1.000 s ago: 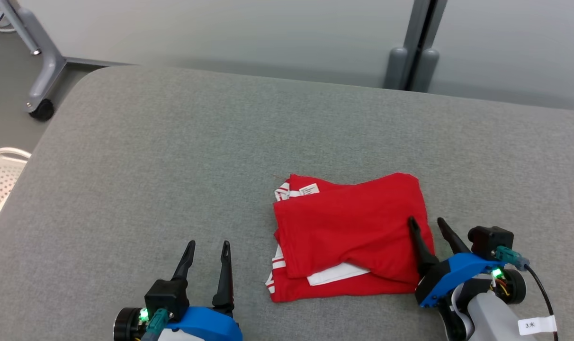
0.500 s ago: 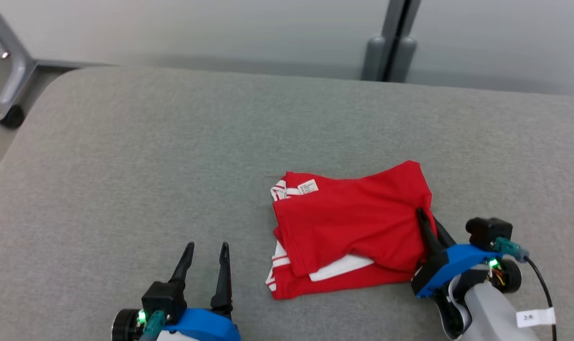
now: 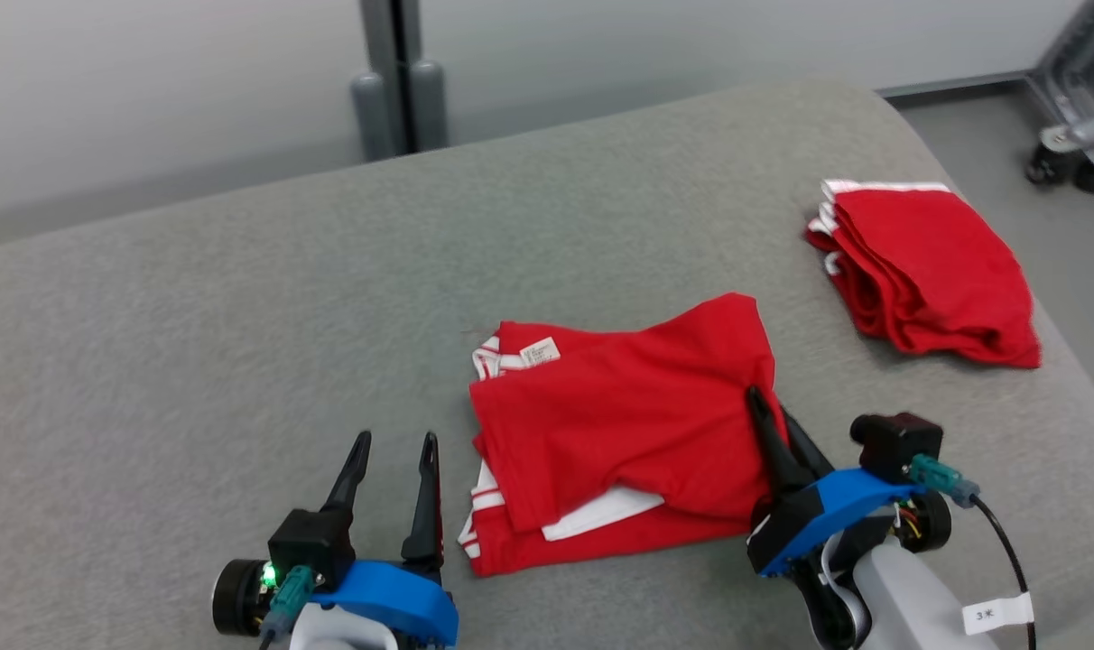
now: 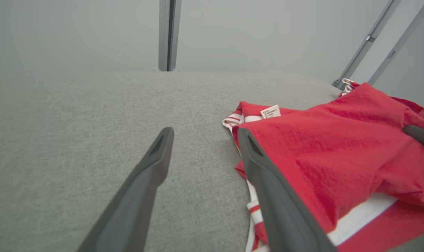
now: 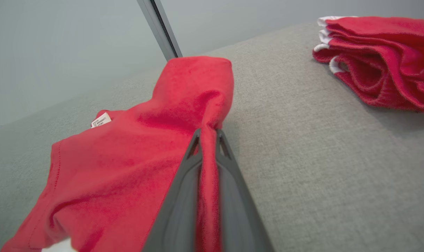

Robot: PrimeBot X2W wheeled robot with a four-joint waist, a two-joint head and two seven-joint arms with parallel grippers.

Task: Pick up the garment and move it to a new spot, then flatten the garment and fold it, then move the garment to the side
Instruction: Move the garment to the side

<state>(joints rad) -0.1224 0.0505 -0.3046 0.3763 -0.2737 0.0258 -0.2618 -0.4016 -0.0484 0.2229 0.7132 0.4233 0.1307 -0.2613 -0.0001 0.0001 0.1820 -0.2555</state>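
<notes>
The garment (image 3: 619, 424) is a folded red shirt with white trim and a small white label, lying on the grey padded table (image 3: 240, 316). My right gripper (image 3: 768, 406) is shut on the garment's right edge; the right wrist view shows red cloth (image 5: 184, 140) pinched between the two fingers (image 5: 177, 206) of the right gripper (image 5: 207, 134). My left gripper (image 3: 395, 442) stands open just left of the garment, touching nothing. In the left wrist view its right finger (image 4: 268, 189) runs alongside the garment's (image 4: 331, 140) left edge.
A second folded red garment (image 3: 931, 266) lies near the table's right rounded edge, also seen as a red pile (image 5: 380, 59) in the right wrist view. A grey post (image 3: 398, 77) stands behind the table. A wheeled frame base (image 3: 1075, 149) sits on the floor at far right.
The head camera has turned right, bringing the second red pile into view. My right gripper went from open at the garment's right edge to shut on it. The left gripper is still open but has moved sideways.
</notes>
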